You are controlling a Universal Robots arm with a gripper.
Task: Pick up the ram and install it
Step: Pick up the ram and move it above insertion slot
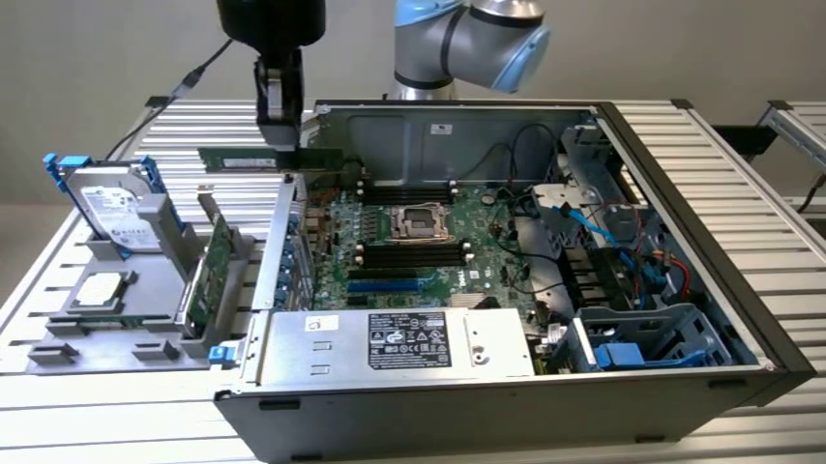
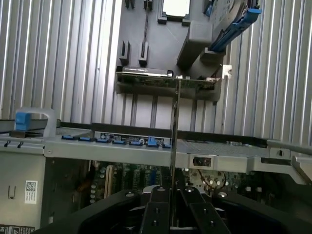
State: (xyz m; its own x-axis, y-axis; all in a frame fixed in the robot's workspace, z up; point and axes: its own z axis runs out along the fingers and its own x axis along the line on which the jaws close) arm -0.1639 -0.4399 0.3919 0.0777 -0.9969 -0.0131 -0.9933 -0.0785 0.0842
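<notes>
Your arm reaches straight down, and the gripper [image 1: 282, 143] is clamped on the ram [image 1: 239, 159], a thin green stick with black chips, held level and on edge. Directly beneath the gripper runs the open case's side wall [image 1: 275, 253], apart from the stick. The motherboard [image 1: 446, 280] lies lower, inside.

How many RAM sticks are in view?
1: the ram, held by the gripper above the computer case wall at the exterior view's left. More could sit hidden in motherboard slots.
</notes>
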